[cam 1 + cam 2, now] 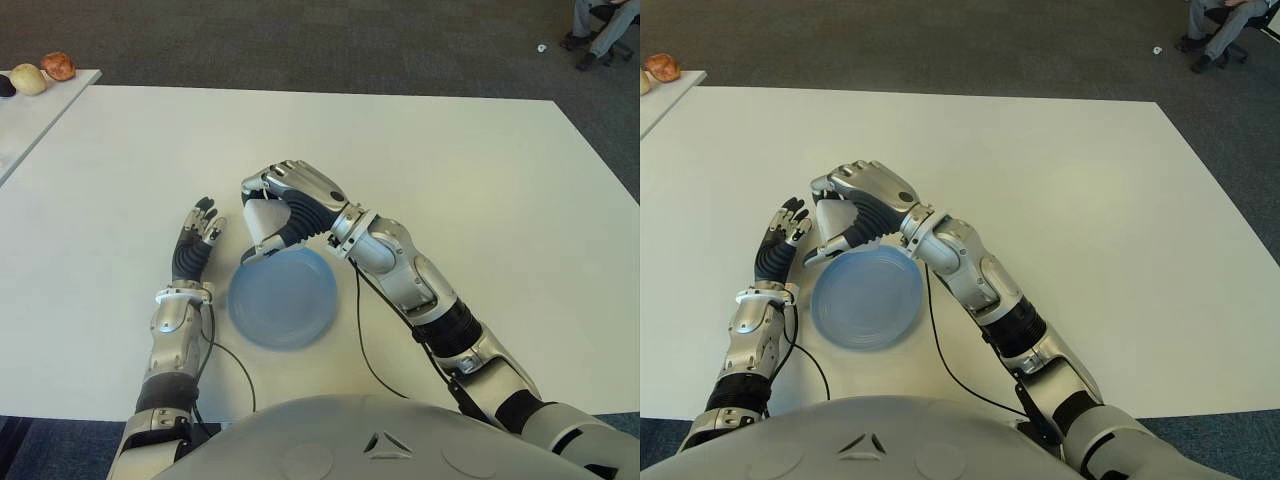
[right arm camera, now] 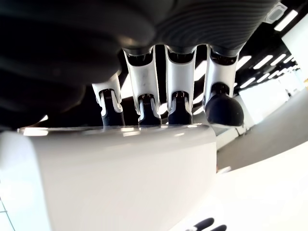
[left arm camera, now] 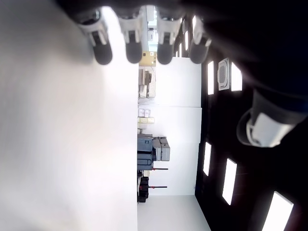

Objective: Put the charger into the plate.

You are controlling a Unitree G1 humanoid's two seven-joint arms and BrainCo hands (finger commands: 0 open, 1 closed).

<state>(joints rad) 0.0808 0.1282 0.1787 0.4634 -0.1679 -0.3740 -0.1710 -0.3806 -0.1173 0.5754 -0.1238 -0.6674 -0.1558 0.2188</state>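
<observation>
- The charger (image 2: 120,178) is smooth white plastic with a soft sheen (its top edge catches the light).
- The plate (image 1: 283,297) looks like pale blue plastic, smooth and semi-matt.
- The table (image 1: 480,190) has a plain white matt top.
- The right hand (image 1: 285,205) shows brushed silver metal shells and black ribbed rubber-like joints.
- The left hand (image 1: 197,235) has the same silver shells, with dark matt fingertips.
- The floor (image 1: 330,45) beyond is dark grey carpet, rough-textured.
</observation>
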